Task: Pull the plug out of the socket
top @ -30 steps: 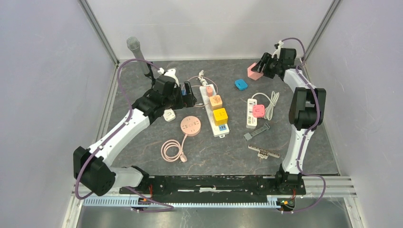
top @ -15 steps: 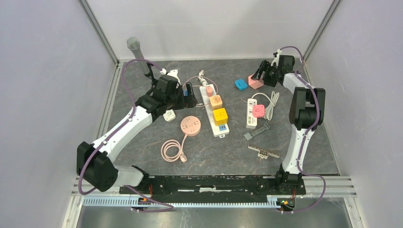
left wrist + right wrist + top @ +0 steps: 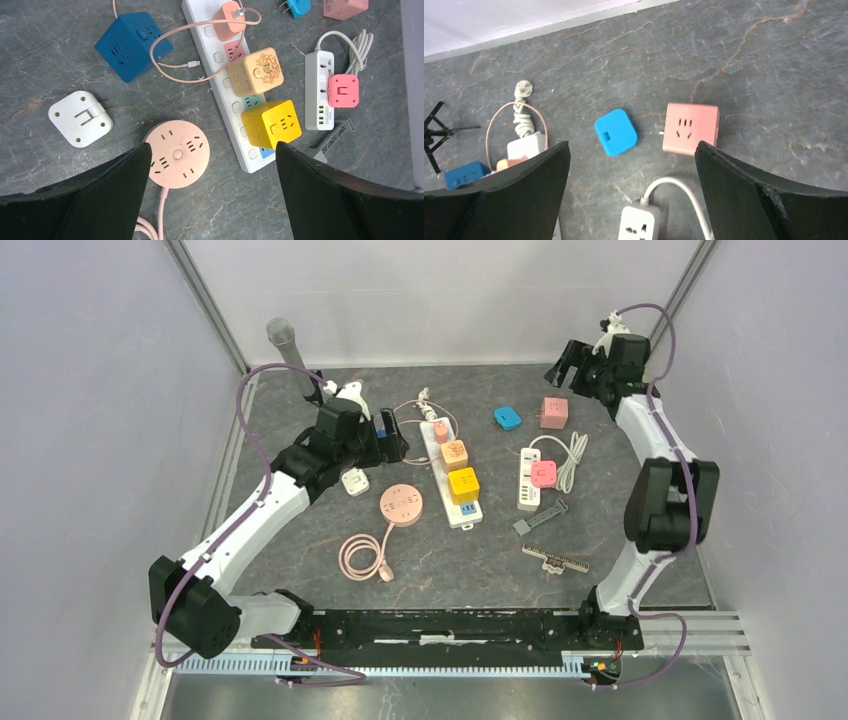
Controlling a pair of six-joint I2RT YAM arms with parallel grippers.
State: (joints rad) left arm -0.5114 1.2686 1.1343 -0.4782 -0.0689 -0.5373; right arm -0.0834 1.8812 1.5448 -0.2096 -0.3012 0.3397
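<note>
- The right end effector (image 3: 632, 145) is hovering with its jaws spread wide and carrying nothing, above the pink cube adapter (image 3: 690, 129).
- That adapter is lying loose at about 1 o'clock on the surface (image 3: 450, 560), its prongs showing and clear of any socket (likely parked there to keep it away from the strips).
- The blue plug (image 3: 616, 132) is resting near it, at its 9 o'clock, also unplugged.
- The left end effector (image 3: 212, 150) is hanging wide and empty to the left of the long white power strip (image 3: 212, 45), probably lining up on it.
- The yellow cube (image 3: 271, 124) and the beige cube (image 3: 255, 71) are sitting plugged into that strip, near the surface's centre, so they seem to be waiting for pulling.
</note>
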